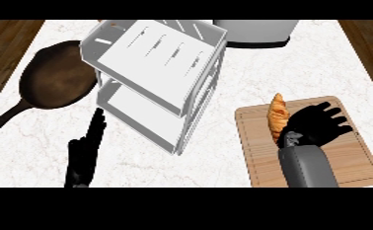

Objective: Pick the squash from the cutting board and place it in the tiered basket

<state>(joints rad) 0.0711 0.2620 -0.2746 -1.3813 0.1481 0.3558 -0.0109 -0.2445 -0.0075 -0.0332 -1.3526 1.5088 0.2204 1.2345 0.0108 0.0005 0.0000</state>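
An elongated, ridged orange-brown squash (277, 116) lies lengthwise near the left side of the wooden cutting board (261, 167) at the right. My right hand (317, 123) hovers over the board just right of the squash, open with fingers spread, thumb side close to the squash's lower end; I cannot tell whether it touches. The white two-tiered basket (157, 71) stands at the middle of the counter, left of the board, with nothing visible in its trays. My left hand (84, 151) rests open at the lower left, fingers straight and pointing up.
A dark cast-iron pan (55, 76) lies at the left, its handle running toward the lower-left edge. A white appliance (256, 32) stands at the back right, just behind the basket. Bare marble counter shows between basket and board.
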